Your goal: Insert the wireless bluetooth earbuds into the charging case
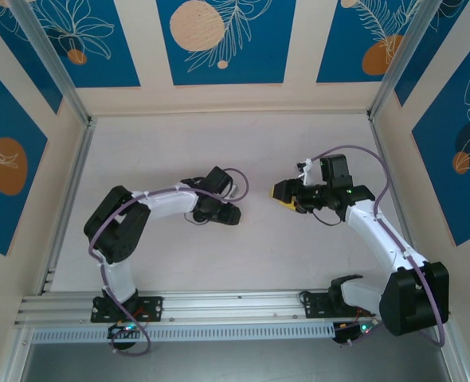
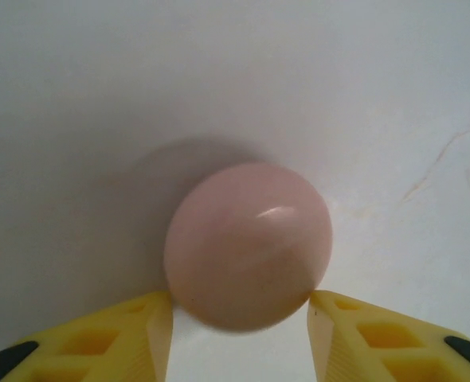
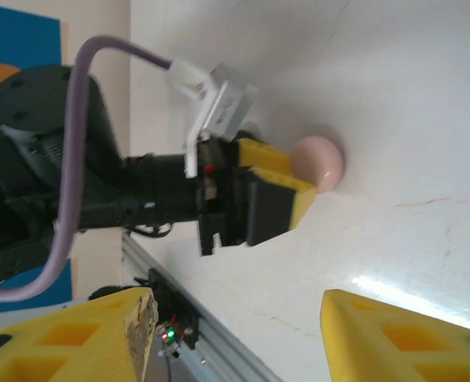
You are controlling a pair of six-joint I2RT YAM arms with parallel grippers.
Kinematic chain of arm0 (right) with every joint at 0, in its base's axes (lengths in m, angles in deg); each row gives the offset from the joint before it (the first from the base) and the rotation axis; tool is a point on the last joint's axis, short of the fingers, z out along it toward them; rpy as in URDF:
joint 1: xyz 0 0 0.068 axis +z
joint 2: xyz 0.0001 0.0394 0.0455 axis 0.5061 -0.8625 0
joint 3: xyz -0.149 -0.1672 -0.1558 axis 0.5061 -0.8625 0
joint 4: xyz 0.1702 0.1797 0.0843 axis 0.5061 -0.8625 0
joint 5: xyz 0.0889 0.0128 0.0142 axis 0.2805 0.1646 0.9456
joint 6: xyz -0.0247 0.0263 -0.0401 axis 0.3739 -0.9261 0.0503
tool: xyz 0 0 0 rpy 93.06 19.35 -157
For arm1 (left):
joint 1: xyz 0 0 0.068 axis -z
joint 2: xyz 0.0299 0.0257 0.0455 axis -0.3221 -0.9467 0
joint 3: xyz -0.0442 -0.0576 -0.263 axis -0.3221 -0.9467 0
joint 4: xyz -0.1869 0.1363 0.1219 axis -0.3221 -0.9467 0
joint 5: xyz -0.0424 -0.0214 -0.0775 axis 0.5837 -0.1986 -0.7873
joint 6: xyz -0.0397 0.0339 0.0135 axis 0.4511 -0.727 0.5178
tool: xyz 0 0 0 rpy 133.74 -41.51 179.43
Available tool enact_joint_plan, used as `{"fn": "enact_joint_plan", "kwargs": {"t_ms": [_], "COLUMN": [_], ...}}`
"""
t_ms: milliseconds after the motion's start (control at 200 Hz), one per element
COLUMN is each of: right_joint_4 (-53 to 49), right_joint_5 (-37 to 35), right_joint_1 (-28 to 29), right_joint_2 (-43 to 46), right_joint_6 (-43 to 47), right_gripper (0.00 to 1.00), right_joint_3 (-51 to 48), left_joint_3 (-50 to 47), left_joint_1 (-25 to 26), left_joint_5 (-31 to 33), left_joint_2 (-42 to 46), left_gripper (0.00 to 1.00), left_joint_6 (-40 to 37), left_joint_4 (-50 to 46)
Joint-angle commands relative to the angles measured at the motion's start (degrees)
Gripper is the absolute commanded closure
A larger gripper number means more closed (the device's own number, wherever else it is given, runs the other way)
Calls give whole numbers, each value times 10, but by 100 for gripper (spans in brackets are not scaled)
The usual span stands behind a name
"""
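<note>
Left jaws: the left gripper (image 2: 240,304) has its yellow fingertips (image 2: 157,322) parted, one at each side of the pink charging case (image 2: 247,247), both right at its near rim. I cannot tell whether they pinch it or merely flank it.
Case: round, with its smooth dome up, resting on the white table (image 2: 219,72). Most of it lies ahead of the tips, and its shadow falls beyond it, to the left.
Right jaws: my right gripper (image 3: 236,318) is released, its fingers wide apart with nothing held between them.
Ahead of the right jaws: I see the left gripper side-on, with the case poking out just past its tips, well apart from the right fingers.
Behind the left tips: a black wrist body with a white connector block (image 3: 219,99) on top and a purple cable (image 3: 72,159) looping back from it.
Behind both grippers: an aluminium rail (image 1: 235,306) runs along the table edge at the arms' bases.
From above: both arms bend inward, and the grippers face each other across a gap.
</note>
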Motion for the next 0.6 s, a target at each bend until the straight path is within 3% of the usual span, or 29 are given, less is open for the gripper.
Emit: {"fn": "enact_joint_plan", "kwargs": {"t_ms": [0, 200, 230, 245, 255, 340, 390, 485, 595], "right_joint_4": [-15, 24, 32, 37, 41, 82, 115, 179, 265], "right_joint_5": [-46, -94, -99, -102, -103, -128, -153, -206, -248], "right_joint_1": [-27, -94, -105, -109, -111, -134, -143, -158, -171], "right_joint_2": [-5, -21, -25, -26, -27, -29, -29, -30, -29], "right_joint_6": [39, 94, 102, 107, 110, 137, 156, 189, 221], "right_gripper": [42, 30, 23, 4, 0, 1, 1, 1, 1], "right_joint_3": [4, 4, 4, 3, 3, -6, -17, -43, -88], "left_joint_3": [18, 1, -3, -5, -7, -27, -47, -106, -208], "left_joint_1": [-13, -65, -74, -79, -81, -111, -130, -151, -153], "left_joint_5": [56, 129, 145, 153, 160, 208, 248, 356, 484], "left_joint_2": [46, 136, 151, 159, 164, 211, 240, 302, 371], "left_gripper": [48, 34, 31, 30, 29, 19, 0, 0, 0], "left_joint_6": [-24, -51, -57, -59, -61, -70, -76, -92, -163], "left_joint_4": [-54, -75, -75, -75, -74, -56, -31, 48, 184]}}
